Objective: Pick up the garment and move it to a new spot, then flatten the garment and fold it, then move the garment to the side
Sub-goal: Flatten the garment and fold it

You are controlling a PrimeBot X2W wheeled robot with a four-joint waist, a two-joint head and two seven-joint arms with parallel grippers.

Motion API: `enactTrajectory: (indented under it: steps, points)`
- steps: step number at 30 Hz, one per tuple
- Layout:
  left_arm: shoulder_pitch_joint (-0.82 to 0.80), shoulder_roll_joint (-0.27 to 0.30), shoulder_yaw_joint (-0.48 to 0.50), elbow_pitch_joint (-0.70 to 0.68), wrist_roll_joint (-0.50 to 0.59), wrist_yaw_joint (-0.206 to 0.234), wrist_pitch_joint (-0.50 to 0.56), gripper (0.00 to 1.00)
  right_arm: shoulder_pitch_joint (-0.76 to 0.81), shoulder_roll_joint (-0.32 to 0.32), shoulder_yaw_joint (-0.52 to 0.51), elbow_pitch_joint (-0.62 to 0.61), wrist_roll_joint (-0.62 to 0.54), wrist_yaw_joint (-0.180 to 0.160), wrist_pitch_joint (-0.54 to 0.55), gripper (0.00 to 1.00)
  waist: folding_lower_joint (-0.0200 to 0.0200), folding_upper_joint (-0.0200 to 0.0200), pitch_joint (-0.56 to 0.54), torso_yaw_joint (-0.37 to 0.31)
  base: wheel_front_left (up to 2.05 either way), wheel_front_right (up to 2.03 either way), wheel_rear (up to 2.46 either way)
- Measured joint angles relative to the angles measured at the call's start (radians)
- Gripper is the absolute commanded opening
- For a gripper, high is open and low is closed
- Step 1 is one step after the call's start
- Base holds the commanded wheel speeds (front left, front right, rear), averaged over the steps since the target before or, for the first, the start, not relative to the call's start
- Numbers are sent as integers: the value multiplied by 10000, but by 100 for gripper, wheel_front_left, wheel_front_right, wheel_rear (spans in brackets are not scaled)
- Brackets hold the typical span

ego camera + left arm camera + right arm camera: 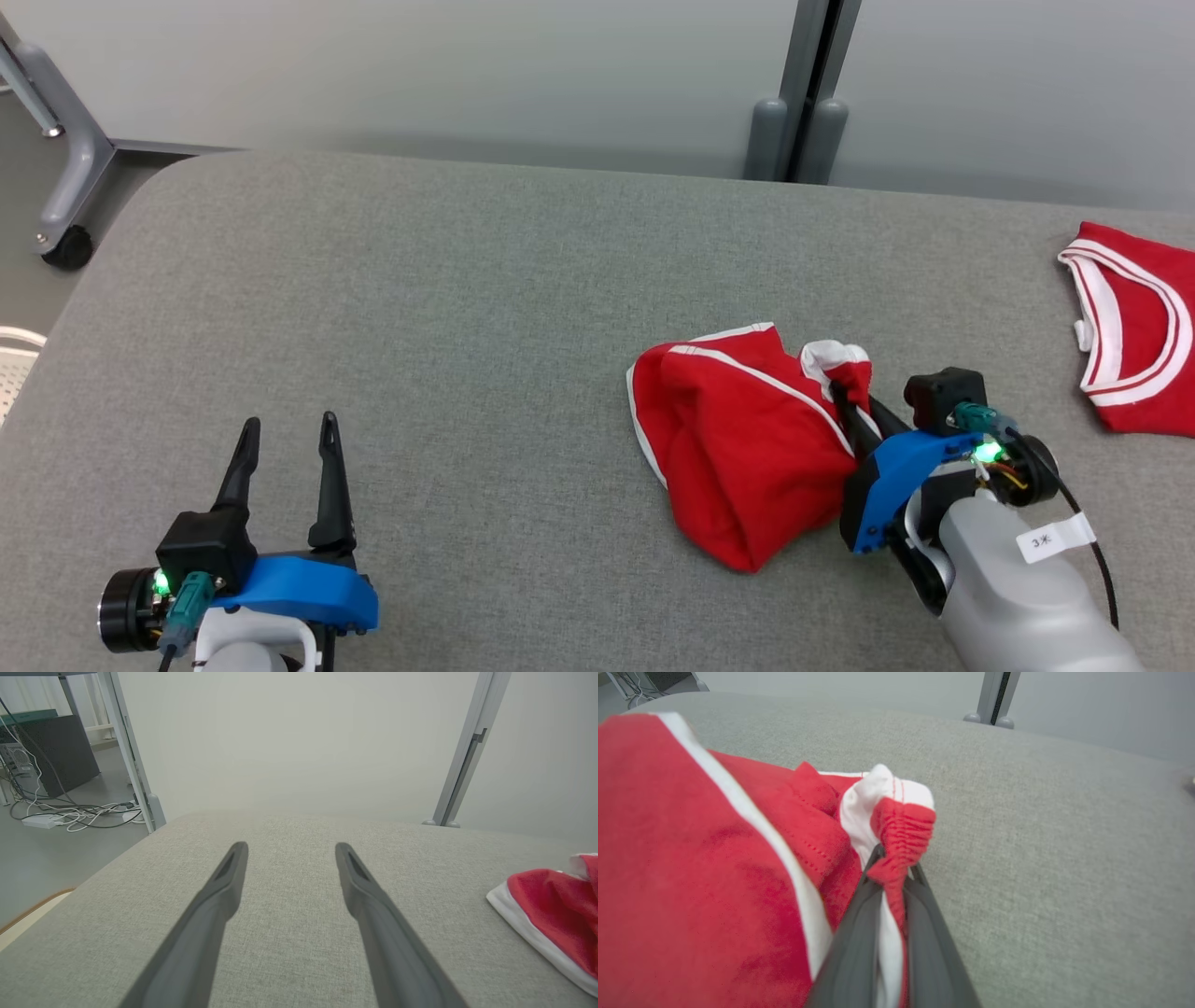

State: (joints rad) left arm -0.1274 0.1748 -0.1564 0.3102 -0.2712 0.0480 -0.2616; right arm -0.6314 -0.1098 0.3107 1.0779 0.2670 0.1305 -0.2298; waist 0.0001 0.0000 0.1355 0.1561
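Red garment in a crumpled heap on the grey counter, right of centre and nearer the front edge than the back. We see the right claw pinched narrow on a gathered bit of the red-and-white waistband at the heap's right side. Its wrist view shows the cloth bunched between the two dark fingers.

The bulk of the garment rests on the counter, so we judge that the lift has not begun. The left claw hovers wide and empty over the front left corner, well apart from the heap. A second red top with white trim lies at the right edge, apart from the work.

By our reading the task is at its very start. The grasp is made, while the carry to a new spot, the flattening, the fold and the final move to the side are all left to do. We expect the left claw will be needed once the spreading begins.
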Motion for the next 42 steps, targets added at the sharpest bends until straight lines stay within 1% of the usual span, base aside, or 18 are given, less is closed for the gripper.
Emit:
enactTrajectory:
  steps: [2, 5, 10, 14, 15, 18, 19, 20, 23, 24, 25, 28, 31, 34, 36, 37, 40, 42]
  points:
    - [45, 13, 61, -33, 12, 21, 0, 100, -58, -115, -19, -299, 33, 2, -190, 0, -1, 0, -144, -29, 0, 0, 0]
    - [170, 23, 107, -119, 13, 42, -2, 100, -224, -259, 12, -1112, -50, 0, -288, 0, -2, 0, -340, -79, 0, 0, 0]
    - [241, 33, 130, -238, 44, 40, -2, 100, -239, -123, 493, -3269, -380, 0, -316, 0, -2, -1, -521, -85, 0, 0, 0]
    - [296, 31, 142, -293, 40, 8, -2, 100, 101, 174, 1624, -4077, -560, 0, -318, 0, -2, 0, -591, 33, 0, 0, 0]
    - [368, 23, 134, -314, 40, -2, -2, 100, 332, 366, 2270, -4282, -514, 2, -316, 0, -2, -1, -591, 106, 0, 0, 0]
    - [407, -13, 134, -326, 17, -4, -2, 100, 713, 522, 3112, -4403, -303, 2, -301, 0, -2, -1, -564, 208, 0, 0, 0]
    - [412, -15, 142, -322, -2, -6, -2, 100, 1071, 543, 3737, -4424, -77, 0, -293, 0, -1, -1, -532, 271, 0, 0, 0]
    - [412, -15, 142, -322, -2, -6, -2, 100, 1071, 543, 3737, -4424, -77, 0, -293, 0, -1, -1, -532, 271, 0, 0, 0]
    - [415, -44, 140, -305, -4, -15, -2, 100, 1645, 564, 4945, -4798, 598, 0, -278, 0, -1, 0, -509, 345, 0, 0, 0]
    - [417, -46, 148, -299, -6, -15, -2, 100, 1781, 581, 5325, -4916, 786, 0, -278, 28, -2, -1, -505, 352, 0, 0, 0]
    - [418, -48, 161, -288, -8, -15, -2, 100, 1908, 612, 5601, -5058, 941, 2, -278, 100, -1, 0, -504, 352, 0, 0, 0]
    - [421, -50, 198, -288, -17, -4, -2, 100, 1978, 621, 5902, -5254, 1235, 2, -284, 100, -2, -1, -494, 284, 0, 0, 0]
    - [425, -44, 230, -272, -15, -4, -2, 100, 1950, 612, 5457, -5317, 1185, 2, -301, 100, 0, 0, -529, 152, 0, 0, 0]
    - [440, -38, 261, -261, -15, -2, -2, 100, 1949, 627, 4487, -5565, 794, 2, -314, 100, 0, -1, -632, 13, 0, 0, 0]
    - [491, -21, 284, -261, -13, 8, -2, 100, 2081, 575, 3559, -5793, 439, 2, -318, 100, -1, -1, -730, -93, 0, 0, 0]
    - [605, -2, 293, -263, -13, 8, -2, 100, 2450, 420, 2397, -6136, 174, 2, -318, 100, -1, -1, -838, -187, 0, 0, 0]
    - [692, 50, 362, -265, -15, 8, -2, 100, 3172, 144, 729, -6661, -217, 0, -320, 100, -1, -1, -984, -336, 0, 0, 0]
    - [778, 73, 376, -267, -15, 4, -2, 100, 3750, 77, -249, -6999, -424, 0, -328, 100, -1, -1, -1065, -435, 0, 0, 0]
